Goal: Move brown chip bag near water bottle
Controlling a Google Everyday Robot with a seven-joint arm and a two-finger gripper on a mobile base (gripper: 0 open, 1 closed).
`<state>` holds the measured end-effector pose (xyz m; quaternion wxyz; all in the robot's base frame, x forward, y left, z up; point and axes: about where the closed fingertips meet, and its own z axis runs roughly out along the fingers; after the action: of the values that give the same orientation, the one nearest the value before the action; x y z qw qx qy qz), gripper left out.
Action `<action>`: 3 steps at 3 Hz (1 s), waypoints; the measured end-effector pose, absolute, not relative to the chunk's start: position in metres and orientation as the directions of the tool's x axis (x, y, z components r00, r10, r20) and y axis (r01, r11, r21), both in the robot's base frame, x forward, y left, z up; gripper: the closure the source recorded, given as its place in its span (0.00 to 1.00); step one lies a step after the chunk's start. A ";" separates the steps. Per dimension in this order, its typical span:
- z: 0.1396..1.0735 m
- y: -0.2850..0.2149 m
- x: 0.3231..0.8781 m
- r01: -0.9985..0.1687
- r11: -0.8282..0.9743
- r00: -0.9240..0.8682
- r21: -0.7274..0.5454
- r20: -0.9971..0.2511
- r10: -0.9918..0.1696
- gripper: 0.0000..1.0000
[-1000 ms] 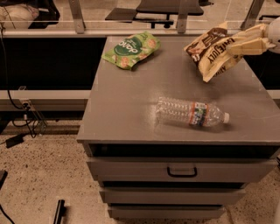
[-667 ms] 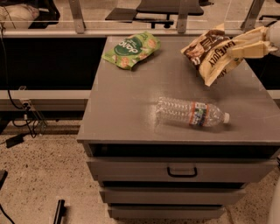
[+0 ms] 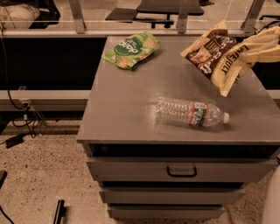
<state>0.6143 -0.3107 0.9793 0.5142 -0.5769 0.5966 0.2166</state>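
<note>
The brown chip bag (image 3: 214, 54) hangs tilted above the right rear of the grey cabinet top (image 3: 131, 105), dark brown upper part to the left, cream-yellow band to the lower right. My gripper (image 3: 256, 48) reaches in from the right edge and its pale fingers (image 3: 262, 41) are shut on the bag's right side. The water bottle (image 3: 190, 113) lies on its side near the front of the top, white cap pointing right, just below and in front of the bag.
A green snack bag (image 3: 131, 49) lies at the rear left of the cabinet top. The cabinet has drawers (image 3: 181, 170) in front. A rail and chair legs (image 3: 168, 11) stand behind. Cables (image 3: 22, 118) lie on the floor at left.
My gripper has carried the brown chip bag slightly toward the front, closer to the water bottle. The bottle and green bag have not moved.
</note>
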 end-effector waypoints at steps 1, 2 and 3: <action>0.994 -0.305 0.606 -0.898 0.193 0.269 -0.396 -0.840 -0.471 1.00; 0.999 -0.298 0.604 -0.898 0.171 0.289 -0.405 -0.837 -0.464 0.81; 0.986 -0.296 0.605 -0.914 0.160 0.269 -0.374 -0.851 -0.452 0.50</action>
<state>0.6051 -0.2959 0.9864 0.5145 -0.6081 0.5613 0.2245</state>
